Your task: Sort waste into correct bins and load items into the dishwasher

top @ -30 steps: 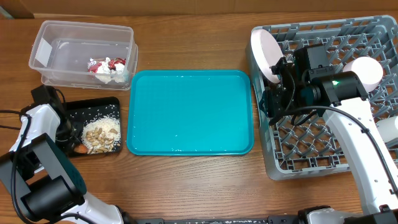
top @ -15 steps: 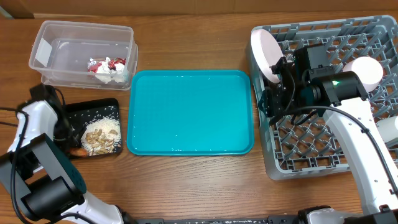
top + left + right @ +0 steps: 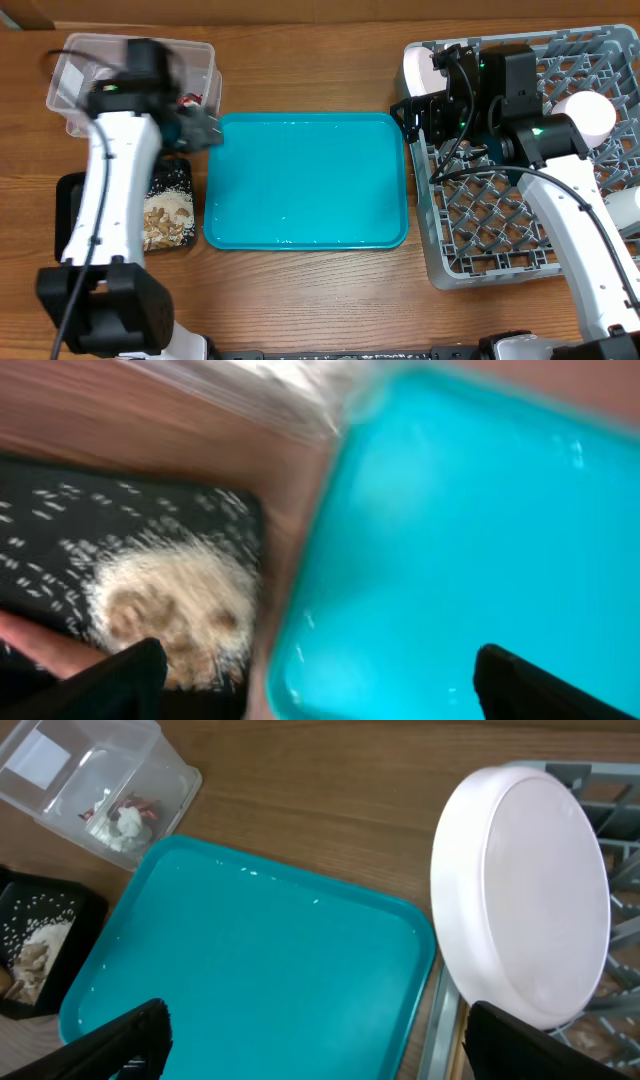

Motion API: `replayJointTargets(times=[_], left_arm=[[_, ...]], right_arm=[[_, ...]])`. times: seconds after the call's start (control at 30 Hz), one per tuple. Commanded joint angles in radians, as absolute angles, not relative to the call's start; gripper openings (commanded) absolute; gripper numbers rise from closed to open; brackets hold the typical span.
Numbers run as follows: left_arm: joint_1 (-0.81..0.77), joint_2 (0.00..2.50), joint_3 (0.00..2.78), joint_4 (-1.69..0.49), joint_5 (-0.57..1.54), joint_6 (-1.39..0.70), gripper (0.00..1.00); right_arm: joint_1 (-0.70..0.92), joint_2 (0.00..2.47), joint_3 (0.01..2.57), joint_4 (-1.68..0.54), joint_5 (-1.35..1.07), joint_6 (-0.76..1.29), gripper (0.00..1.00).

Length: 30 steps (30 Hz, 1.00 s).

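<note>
White round flat plate [image 3: 525, 890] is seen standing on its edge at the left wall of the large square grey plastic dish rack [image 3: 470, 235], just beside the right end effector [image 3: 318, 1042], whose fingers are spread wide with nothing between them. The left end effector [image 3: 320, 682] is likewise open and empty, above the border between the flat black rectangular tray [image 3: 68, 215] and the large teal serving tray [image 3: 300, 180]; its arm is blurred in the overhead view

The red-and-white snack wrapper [image 3: 148, 810] and the crumpled white paper [image 3: 125, 828] lie inside the clear deep plastic tub [image 3: 160, 760], and the beige food scraps [image 3: 165, 215] with rice grains are kept in the black tray. Nothing is seen on the teal tray, so the task is judged to be almost finished. The chopsticks cannot be found in any view; a search for them is probably called for next, otherwise both arms may be drawn back

A small white bowl [image 3: 590, 112] is also seated in the rack. The plate stands very near the right fingers, so it could be knocked by a careless retreat
</note>
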<state>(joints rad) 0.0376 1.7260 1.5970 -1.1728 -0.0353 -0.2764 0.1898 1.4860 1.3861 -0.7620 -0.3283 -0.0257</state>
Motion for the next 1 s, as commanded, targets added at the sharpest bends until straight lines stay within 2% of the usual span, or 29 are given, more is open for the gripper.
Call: replayJointTargets(times=[0.0, 0.13, 0.27, 0.4, 0.5, 0.7, 0.8, 0.97], left_arm=[[-0.045, 1.722, 1.604, -1.324, 0.001, -0.172, 1.0], [-0.059, 1.721, 1.604, -1.569, 0.118, -0.206, 0.98], [-0.061, 1.683, 1.588, -1.621, 0.12, -0.205, 0.96], [-0.067, 1.498, 1.473, -1.519, 0.12, -0.205, 1.0], [-0.067, 1.196, 1.276, -1.317, 0.065, -0.206, 1.0], [-0.066, 0.768, 1.028, -1.099, -0.038, -0.225, 1.0], [-0.066, 0.632, 0.987, -1.079, -0.04, -0.225, 1.0], [-0.066, 0.595, 0.987, -1.108, -0.04, -0.225, 1.0]], right_arm=[[0.187, 1.505, 1.395, -0.865, -0.295, -0.023, 1.0], [0.167, 1.506, 1.395, -1.117, -0.258, -0.002, 1.0], [0.085, 1.494, 1.395, -1.238, -0.259, 0.057, 1.0], [0.002, 1.374, 1.351, -1.221, -0.262, 0.056, 1.0], [-0.022, 1.156, 1.236, -1.097, -0.234, 0.056, 1.0], [-0.021, 0.793, 1.007, -0.888, -0.154, 0.056, 1.0], [-0.021, 0.698, 0.979, -0.939, -0.147, 0.056, 1.0], [-0.021, 0.69, 0.979, -1.033, -0.147, 0.056, 1.0]])
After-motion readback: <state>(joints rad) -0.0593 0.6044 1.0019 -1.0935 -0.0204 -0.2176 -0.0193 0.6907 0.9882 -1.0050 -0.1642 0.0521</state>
